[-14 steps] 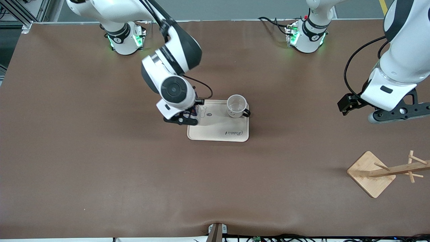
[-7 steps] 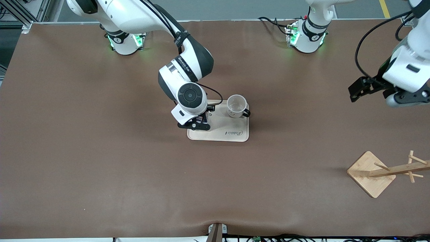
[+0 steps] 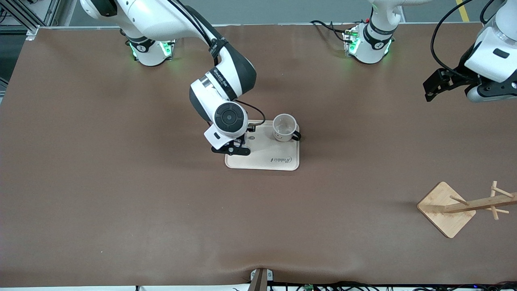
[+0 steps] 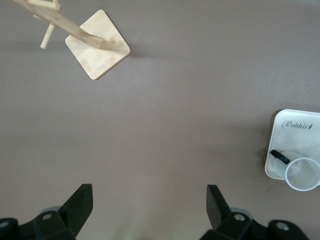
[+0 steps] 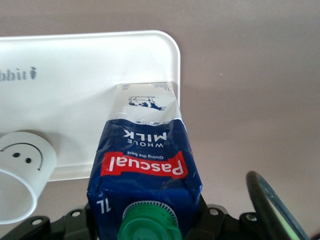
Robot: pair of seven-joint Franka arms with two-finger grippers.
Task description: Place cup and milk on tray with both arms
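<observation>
The cream tray [image 3: 278,161] lies mid-table. The white smiley cup [image 3: 284,127] stands on its corner toward the left arm's end, farther from the front camera. My right gripper [image 3: 233,148] is over the tray's corner toward the right arm's end, shut on the blue milk carton [image 5: 145,160]. The carton's white base is at the tray [image 5: 75,75] corner, beside the cup [image 5: 20,185]. In the front view the wrist hides most of the carton. My left gripper [image 3: 490,92] is open and empty, high over the table's left-arm end; its wrist view shows the open gripper [image 4: 150,200].
A wooden rack [image 3: 446,208] with a square base and pegs stands near the front camera at the left arm's end; it also shows in the left wrist view [image 4: 97,45]. Brown table cloth surrounds the tray.
My right gripper has lowered the milk a little over the tray's corner. My left arm has drawn up and back toward its base.
</observation>
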